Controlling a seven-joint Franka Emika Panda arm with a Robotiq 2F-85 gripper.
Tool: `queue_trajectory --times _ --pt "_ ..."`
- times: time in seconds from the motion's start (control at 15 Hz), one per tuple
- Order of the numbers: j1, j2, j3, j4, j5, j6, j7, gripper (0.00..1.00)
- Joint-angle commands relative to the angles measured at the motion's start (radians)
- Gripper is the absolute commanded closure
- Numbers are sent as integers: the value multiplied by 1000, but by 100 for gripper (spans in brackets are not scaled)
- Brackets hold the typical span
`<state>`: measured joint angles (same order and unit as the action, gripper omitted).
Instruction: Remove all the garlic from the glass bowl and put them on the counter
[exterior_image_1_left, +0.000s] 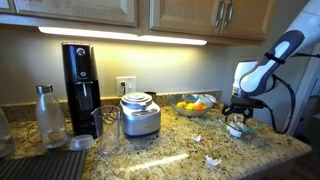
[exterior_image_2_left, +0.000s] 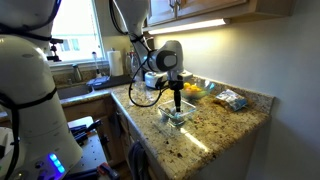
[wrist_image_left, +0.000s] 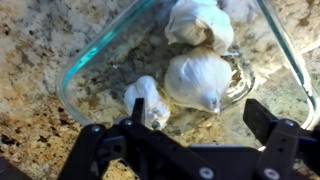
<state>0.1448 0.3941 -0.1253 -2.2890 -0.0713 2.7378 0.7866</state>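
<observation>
The glass bowl (wrist_image_left: 80, 72) fills the wrist view and holds several garlic bulbs: a large one (wrist_image_left: 198, 78) in the middle, a smaller one (wrist_image_left: 150, 98) to its left, and more at the top (wrist_image_left: 198, 22). My gripper (wrist_image_left: 200, 115) is open just above the bowl, with one finger by the small bulb and the other at the right, holding nothing. In both exterior views the gripper (exterior_image_1_left: 237, 112) (exterior_image_2_left: 178, 100) hangs straight over the bowl (exterior_image_1_left: 240, 128) (exterior_image_2_left: 177, 117) on the speckled granite counter (exterior_image_1_left: 170, 150) (exterior_image_2_left: 215, 125).
A bowl of orange and yellow fruit (exterior_image_1_left: 193, 105) stands behind the glass bowl. A silver appliance (exterior_image_1_left: 140, 115), a black soda maker (exterior_image_1_left: 80, 75), a bottle (exterior_image_1_left: 48, 115) and a glass (exterior_image_1_left: 107, 140) stand further along. Small white pieces (exterior_image_1_left: 213, 160) lie near the counter's front edge. A sink (exterior_image_2_left: 75, 90) shows beyond.
</observation>
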Motion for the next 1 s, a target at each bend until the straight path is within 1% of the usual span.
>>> queue_trajectory --times 0.0,0.33,0.53,0.93 --pt "24 27 -20 38 27 -61 43 0" --pt "11 55 -10 81 64 -116 54 0" --pt "9 52 -5 91 80 -136 52 0" --pt "43 19 -28 76 32 -129 85 0"
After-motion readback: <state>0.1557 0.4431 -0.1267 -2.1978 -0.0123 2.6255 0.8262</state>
